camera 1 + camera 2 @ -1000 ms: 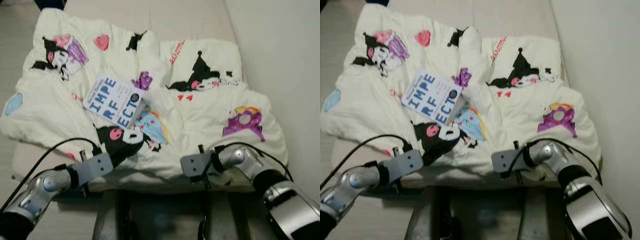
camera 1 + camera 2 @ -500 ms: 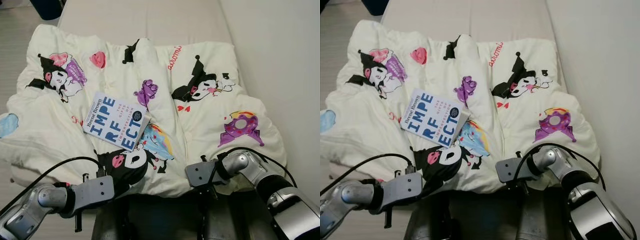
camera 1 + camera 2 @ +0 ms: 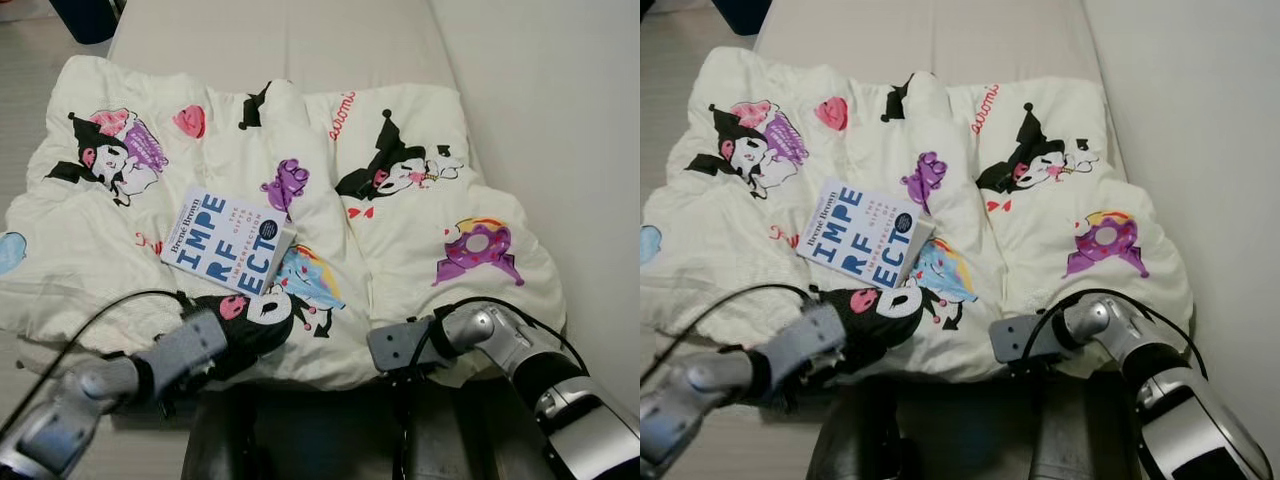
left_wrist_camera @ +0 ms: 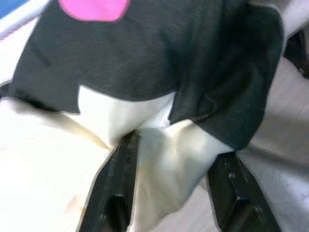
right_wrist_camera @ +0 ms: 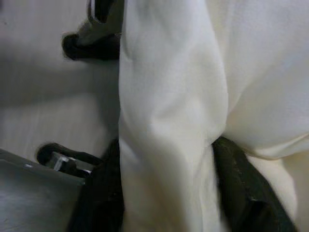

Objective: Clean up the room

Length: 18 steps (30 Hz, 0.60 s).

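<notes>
— Beige bed (image 3: 300, 40) by the pale wall: what lies on it?

— One cream quilted blanket with cartoon prints (image 3: 400, 250), spread across it. Left end effector (image 4: 169, 193) and right end effector (image 5: 169, 183) each pinch its near hem, probably to straighten or fold it.

— Any obstacle?

— That blue-and-white paperback book (image 3: 228, 239) resting on the blanket; lifting could tip it off.

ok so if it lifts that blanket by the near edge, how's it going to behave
Probably floppy: the blanket lies in soft folds and bunches between the left gripper's fingers. Its far part would likely sag and trail. The book resting on it would probably slide off.
</notes>
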Available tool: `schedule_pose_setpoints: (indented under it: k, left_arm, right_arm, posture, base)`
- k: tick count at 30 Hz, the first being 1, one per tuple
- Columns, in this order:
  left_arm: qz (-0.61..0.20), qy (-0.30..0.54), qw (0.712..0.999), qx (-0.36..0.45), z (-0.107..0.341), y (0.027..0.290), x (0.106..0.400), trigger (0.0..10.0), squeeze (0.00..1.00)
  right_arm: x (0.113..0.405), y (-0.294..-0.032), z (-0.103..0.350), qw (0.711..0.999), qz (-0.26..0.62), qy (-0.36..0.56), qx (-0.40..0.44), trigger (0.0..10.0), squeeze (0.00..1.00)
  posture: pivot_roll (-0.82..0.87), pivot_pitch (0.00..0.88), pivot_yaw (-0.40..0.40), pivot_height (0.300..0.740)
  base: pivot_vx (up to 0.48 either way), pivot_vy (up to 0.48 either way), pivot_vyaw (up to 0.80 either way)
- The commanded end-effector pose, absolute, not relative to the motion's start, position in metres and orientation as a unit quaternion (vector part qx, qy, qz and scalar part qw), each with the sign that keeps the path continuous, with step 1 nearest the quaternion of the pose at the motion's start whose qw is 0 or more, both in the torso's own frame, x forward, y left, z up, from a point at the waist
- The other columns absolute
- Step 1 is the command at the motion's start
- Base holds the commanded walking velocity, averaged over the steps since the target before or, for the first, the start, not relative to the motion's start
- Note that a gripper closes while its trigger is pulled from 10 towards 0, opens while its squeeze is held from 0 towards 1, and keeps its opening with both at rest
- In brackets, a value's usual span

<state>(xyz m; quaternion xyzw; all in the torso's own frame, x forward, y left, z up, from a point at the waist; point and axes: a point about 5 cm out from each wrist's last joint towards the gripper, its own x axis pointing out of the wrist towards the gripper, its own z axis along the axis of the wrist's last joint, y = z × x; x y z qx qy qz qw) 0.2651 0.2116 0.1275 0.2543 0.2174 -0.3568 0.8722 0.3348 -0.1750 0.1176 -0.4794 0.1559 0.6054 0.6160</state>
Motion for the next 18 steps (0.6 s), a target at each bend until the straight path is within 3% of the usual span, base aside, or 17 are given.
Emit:
schedule_pose_setpoints:
  k: [1, 5, 6, 8, 10, 13, 17, 18]
  left_arm:
    - [-0.363, 0.241, 0.883, 0.176, 0.128, 0.218, 0.253, 10.0, 1.0]
    - [-0.39, 0.234, 0.88, 0.139, 0.136, 0.219, 0.245, 10.0, 1.0]
    - [-0.442, 0.231, 0.86, 0.111, 0.143, 0.217, 0.228, 10.0, 1.0]
    - [-0.442, 0.231, 0.86, 0.111, 0.143, 0.217, 0.228, 10.0, 1.0]
    - [-0.529, 0.251, 0.808, 0.064, 0.148, 0.204, 0.194, 10.0, 0.0]
    - [-0.563, 0.269, 0.78, 0.032, 0.149, 0.195, 0.176, 10.0, 0.0]
    - [-0.569, 0.27, 0.776, 0.022, 0.151, 0.192, 0.173, 10.0, 0.0]
    - [-0.558, 0.239, 0.795, -0.014, 0.162, 0.19, 0.18, 10.0, 0.0]
  right_arm:
    - [0.333, -0.187, 0.122, 0.626, 0.612, 0.195, -0.441, 10.0, 1.0]
    - [0.335, -0.193, 0.131, 0.637, 0.607, 0.207, -0.428, 10.0, 1.0]
    - [0.337, -0.198, 0.143, 0.651, 0.605, 0.218, -0.403, 10.0, 0.0]
    - [0.337, -0.198, 0.143, 0.651, 0.605, 0.218, -0.403, 10.0, 0.0]
    - [0.334, -0.202, 0.161, 0.663, 0.619, 0.228, -0.353, 10.0, 0.0]
    - [0.326, -0.199, 0.171, 0.667, 0.645, 0.22, -0.301, 10.0, 0.0]
    - [0.322, -0.196, 0.175, 0.668, 0.657, 0.211, -0.28, 10.0, 0.0]
    - [0.321, -0.189, 0.186, 0.686, 0.667, 0.178, -0.229, 10.0, 0.0]
  posture:
    - [0.06, 0.385, 0.058, 0.57]
    - [0.06, 0.382, 0.055, 0.57]
    - [0.06, 0.375, 0.054, 0.57]
    - [0.06, 0.375, 0.054, 0.57]
    - [0.06, 0.363, 0.053, 0.57]
    - [0.06, 0.355, 0.052, 0.57]
    - [0.06, 0.355, 0.052, 0.57]
    - [0.06, 0.349, 0.047, 0.57]
  base:
    - [0.0, 0.0, 0.0]
    - [0.0, 0.0, 0.0]
    - [0.0, 0.0, 0.0]
    - [0.0, 0.0, 0.0]
    - [0.0, 0.0, 0.0]
    - [0.0, 0.0, 0.0]
    - [0.0, 0.0, 0.0]
    - [0.0, 0.0, 0.0]
